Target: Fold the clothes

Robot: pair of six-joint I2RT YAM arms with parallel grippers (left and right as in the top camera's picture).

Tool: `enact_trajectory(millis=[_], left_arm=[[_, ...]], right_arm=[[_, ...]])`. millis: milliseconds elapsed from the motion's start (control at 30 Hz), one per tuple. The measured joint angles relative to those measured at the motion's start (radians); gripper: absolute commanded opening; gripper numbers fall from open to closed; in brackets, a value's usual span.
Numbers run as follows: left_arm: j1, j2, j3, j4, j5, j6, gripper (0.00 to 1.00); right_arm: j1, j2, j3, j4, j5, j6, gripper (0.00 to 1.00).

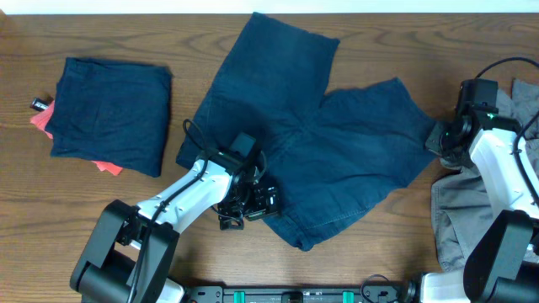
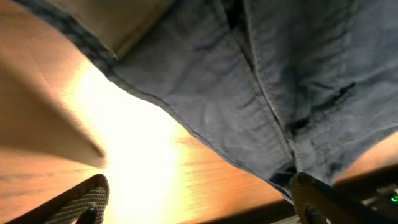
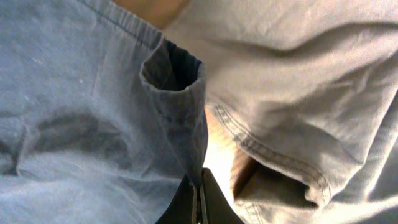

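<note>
Large navy-blue shorts (image 1: 337,143) lie spread across the middle of the table, one leg pointing to the back, the other to the right. My left gripper (image 1: 244,206) is open at the shorts' front-left waistband edge (image 2: 205,99), its fingers (image 2: 199,202) apart over bare wood. My right gripper (image 1: 444,139) is shut on the edge of the right leg's hem (image 3: 186,106); the fingers (image 3: 199,196) pinch the fabric. A folded navy garment (image 1: 109,114) lies at the left on a coral-red one (image 1: 105,166). A light grey garment (image 1: 459,219) lies at the right, also in the right wrist view (image 3: 298,81).
A small black tag (image 1: 38,104) sticks out by the folded pile at the left. The table's far edge (image 1: 126,13) runs along the top. My right arm (image 1: 505,168) lies over the grey garment.
</note>
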Motion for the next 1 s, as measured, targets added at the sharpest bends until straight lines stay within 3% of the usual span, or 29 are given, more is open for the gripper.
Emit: enact_trajectory(millis=[133, 233, 367, 400, 433, 600, 733, 1000], left_arm=[[-0.001, 0.000, 0.000, 0.087, -0.018, -0.060, 0.99], [-0.001, 0.000, 0.000, 0.140, -0.096, -0.124, 0.91], [-0.001, 0.000, -0.001, 0.219, -0.175, -0.173, 0.60], [-0.001, 0.000, -0.001, 0.236, -0.188, -0.187, 0.43], [-0.001, 0.000, -0.001, 0.249, -0.199, -0.190, 0.33], [0.002, 0.000, -0.001, 0.273, -0.251, -0.207, 0.06], [0.037, 0.000, -0.002, 0.305, -0.283, -0.198, 0.06], [0.238, 0.000, 0.034, 0.439, -0.296, -0.080, 0.06]], right_arm=[[0.002, 0.000, 0.000, -0.004, 0.000, -0.006, 0.01], [0.002, 0.000, 0.000, -0.012, 0.000, -0.008, 0.01], [0.002, 0.000, 0.000, -0.020, 0.000, -0.021, 0.01], [0.002, 0.000, 0.000, -0.021, 0.000, -0.022, 0.01], [0.002, 0.000, 0.000, -0.023, 0.000, -0.023, 0.01], [0.002, 0.000, 0.000, -0.044, 0.000, -0.027, 0.01], [0.002, 0.000, 0.000, -0.067, 0.000, -0.028, 0.01], [0.010, 0.000, 0.000, -0.175, -0.066, -0.027, 0.01]])
